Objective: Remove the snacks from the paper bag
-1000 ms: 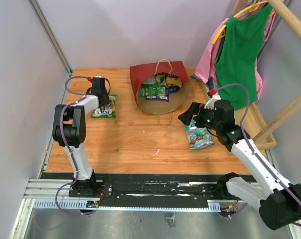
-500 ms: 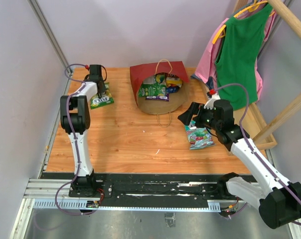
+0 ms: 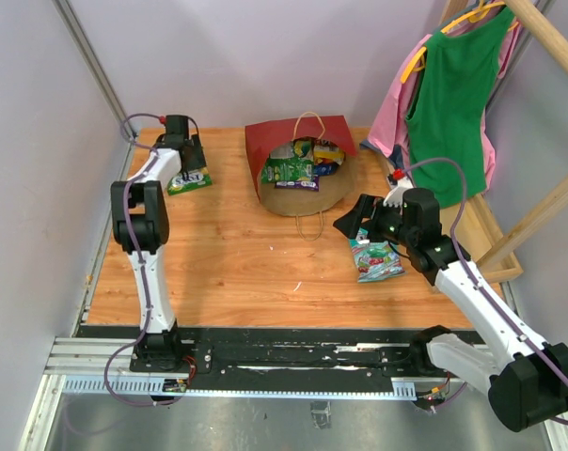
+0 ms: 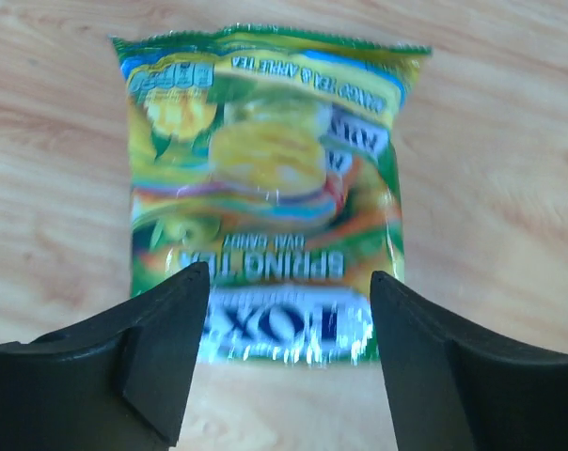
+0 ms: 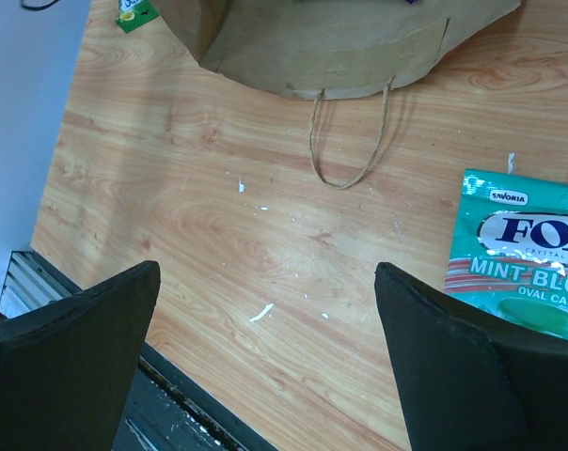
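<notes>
The red paper bag lies on its side at the back middle of the table, its brown inside facing forward. Several snacks show in its mouth. A green-yellow packet lies flat at the far left. My left gripper hovers open over the packet's near edge, its fingers on either side of it; it shows in the top view too. A teal-white packet lies right of centre. My right gripper stands wide open and holds nothing, just above and left of that packet.
A green top and a pink garment hang from a wooden rack at the back right. A beige bag handle lies on the wood in front of the bag. The grey side wall runs close by the left arm.
My left arm carried the green-yellow packet towards the back left corner, then opened its jaws; the packet now lies on the table. The right arm barely moved.
</notes>
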